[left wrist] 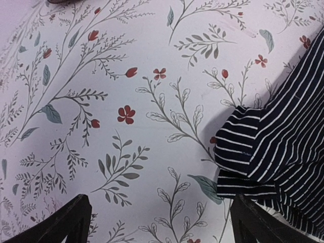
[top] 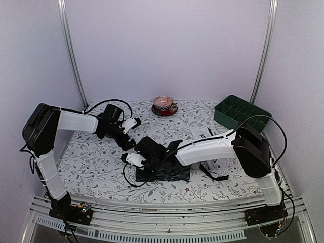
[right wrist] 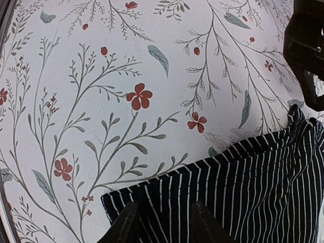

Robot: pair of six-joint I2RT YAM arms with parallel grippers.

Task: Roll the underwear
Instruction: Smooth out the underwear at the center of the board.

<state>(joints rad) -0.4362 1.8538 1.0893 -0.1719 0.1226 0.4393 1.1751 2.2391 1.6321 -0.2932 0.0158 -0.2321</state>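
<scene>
The black striped briefs (top: 169, 174) lie folded flat on the floral cloth near the front edge. My right gripper (top: 142, 171) is down at their left end. In the right wrist view its jaws (right wrist: 163, 223) stand partly open, with the striped briefs (right wrist: 238, 187) lying flat between the tips. My left gripper (top: 127, 144) hovers just behind it, wide open and empty (left wrist: 157, 223). The striped briefs (left wrist: 273, 147) show beside its right finger. The white briefs (top: 218, 167) lie to the right, partly hidden under my right arm.
A green compartment tray (top: 242, 112) stands at the back right. A small red dish with a pink knitted thing (top: 164, 106) sits at the back centre. The left gripper's dark body (right wrist: 309, 50) shows at the upper right of the right wrist view.
</scene>
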